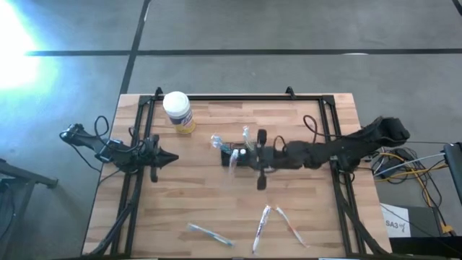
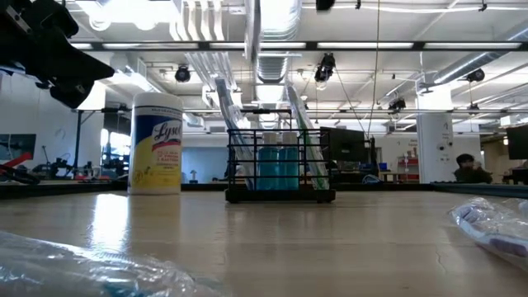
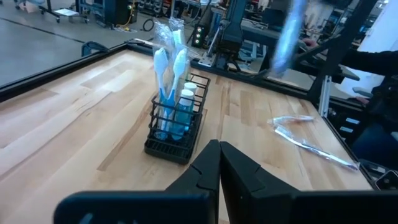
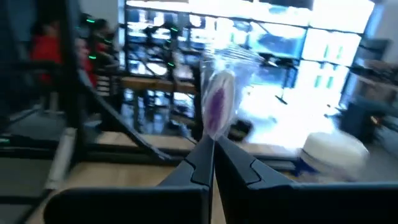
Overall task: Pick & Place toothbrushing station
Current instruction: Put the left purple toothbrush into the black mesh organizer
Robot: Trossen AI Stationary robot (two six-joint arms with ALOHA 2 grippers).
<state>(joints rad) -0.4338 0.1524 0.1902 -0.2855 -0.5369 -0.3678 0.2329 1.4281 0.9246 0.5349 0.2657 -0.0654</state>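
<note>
1. My right gripper (image 1: 234, 160), near the wooden tabletop's (image 1: 216, 209) centre, is clamped on a clear-wrapped toothbrush (image 4: 216, 102).
2. The black wire toothbrushing station (image 1: 232, 152) stands mid-table, just beside it.
3. My left gripper (image 1: 173, 158), closed and empty, sits near the left edge.

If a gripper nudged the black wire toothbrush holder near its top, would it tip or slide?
The holder looks light, an open wire frame, so it would probably slide. The wrapped toothbrushes stand well above its rim, so a high push might tip it.
</note>
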